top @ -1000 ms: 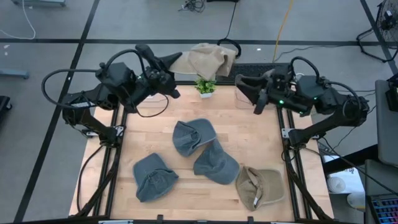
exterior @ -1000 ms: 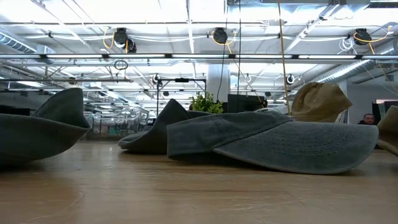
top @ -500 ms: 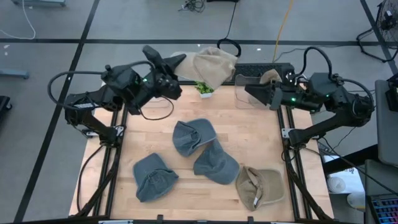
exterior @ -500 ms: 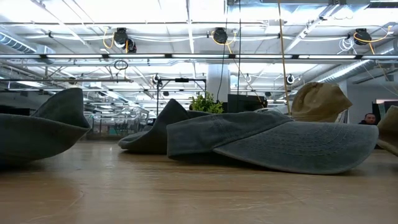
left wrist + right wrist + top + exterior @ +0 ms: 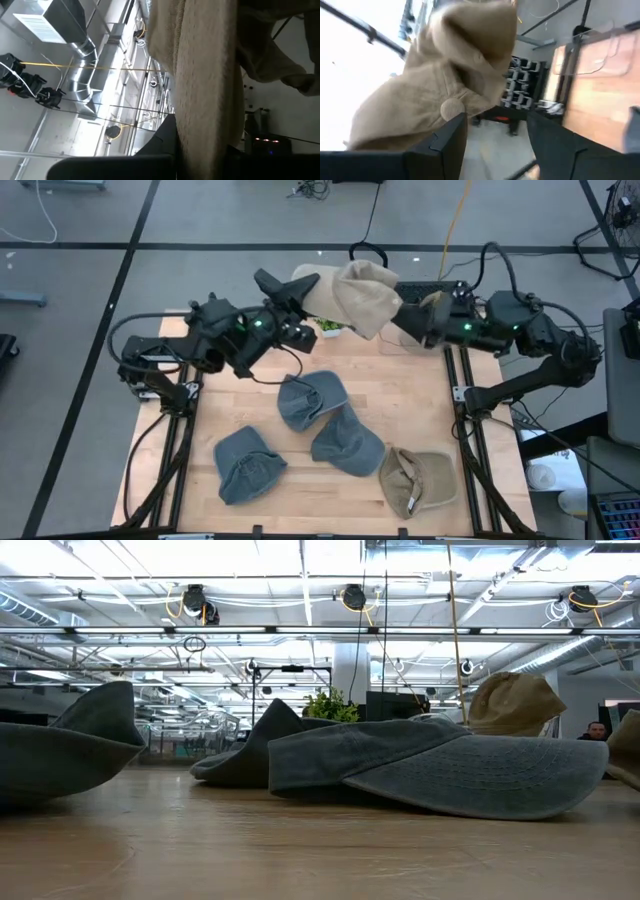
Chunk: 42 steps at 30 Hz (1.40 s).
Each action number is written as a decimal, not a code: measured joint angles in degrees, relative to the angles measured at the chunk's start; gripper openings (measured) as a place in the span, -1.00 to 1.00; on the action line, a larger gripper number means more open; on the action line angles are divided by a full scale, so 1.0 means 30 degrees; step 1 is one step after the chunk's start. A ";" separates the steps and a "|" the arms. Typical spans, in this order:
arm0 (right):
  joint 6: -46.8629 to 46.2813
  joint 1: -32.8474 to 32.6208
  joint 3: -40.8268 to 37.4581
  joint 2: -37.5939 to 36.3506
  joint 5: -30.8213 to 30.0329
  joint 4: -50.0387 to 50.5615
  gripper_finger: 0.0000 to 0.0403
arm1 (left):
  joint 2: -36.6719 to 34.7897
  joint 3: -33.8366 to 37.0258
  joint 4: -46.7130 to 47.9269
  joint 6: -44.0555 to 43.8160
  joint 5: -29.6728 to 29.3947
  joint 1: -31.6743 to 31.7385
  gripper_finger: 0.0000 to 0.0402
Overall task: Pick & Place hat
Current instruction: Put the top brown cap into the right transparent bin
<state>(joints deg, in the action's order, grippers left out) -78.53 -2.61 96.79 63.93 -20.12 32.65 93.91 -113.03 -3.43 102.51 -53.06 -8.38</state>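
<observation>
Here, a handover in mid-air above the far edge of the worktop [image 5: 400, 405]: left hand [image 5: 300, 302] closed tight on the brim of the tan hat [image 5: 352, 292], lifted clear of everything, with the crown sagging toward the right hand [image 5: 408, 323]. Right hand open, fingers spread just beside the hanging cloth, not yet around any of it as far as can be judged. Main risk from here, likely: a release by the left hand before the right hand has a real bite of fabric, dropping the tan hat onto the small potted plant [image 5: 331, 326] just under it or off the far edge. Second risk: floppy cloth folding away as the right fingers close, leaving only a thin pinch that slips. Third: both hands close together, so a collision if either drives further in. Nearer than both hands, flat on the worktop: three blue-grey hats [image 5: 312, 398], two overlapping and one apart, and a second tan hat [image 5: 418, 480] at the near corner on the right arm's side. For containers, only two clear trays, one just below the right hand and one by the left arm, mostly hidden; contents impossible to tell.
</observation>
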 joint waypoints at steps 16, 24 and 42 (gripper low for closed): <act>-0.1511 0.1347 0.0015 -0.1152 0.1861 -0.2166 -0.03 | 0.0212 0.0000 -0.1390 0.0927 0.0117 -0.0124 -0.95; 1.2332 0.1333 0.0015 -0.1223 0.4680 -0.3749 -0.03 | 0.0204 0.0000 -0.2281 -0.0926 -0.1217 -0.0116 -0.95; 2.9065 0.1326 0.0007 0.0055 0.2700 -0.4349 -0.03 | 0.0205 0.0000 -0.1725 -0.2129 -0.1989 -0.0328 -0.95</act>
<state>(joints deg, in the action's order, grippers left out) 8.67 1.37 96.82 64.09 -12.02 19.61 94.52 -113.03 -8.60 96.12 -59.02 -9.37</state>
